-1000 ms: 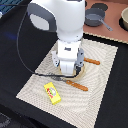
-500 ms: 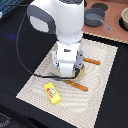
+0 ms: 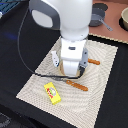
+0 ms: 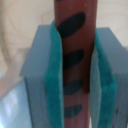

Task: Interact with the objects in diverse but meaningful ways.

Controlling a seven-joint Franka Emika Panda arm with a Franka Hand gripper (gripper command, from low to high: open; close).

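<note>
Sausage (image 4: pixel 75 60), dark red-brown with black grill marks, lies lengthwise between the green pads (image 4: pixel 54 75) of the gripper (image 4: pixel 75 70), which pinches it at mid-length, probably so it hangs balanced. Exterior view: arm upright over the woven mat (image 3: pixel 102 70), gripper partly hidden behind the wrist. Yellow packet (image 3: pixel 52 93) rests near the mat's front edge; an orange stick-like item (image 3: pixel 76 85) lies between it and the arm.
</note>
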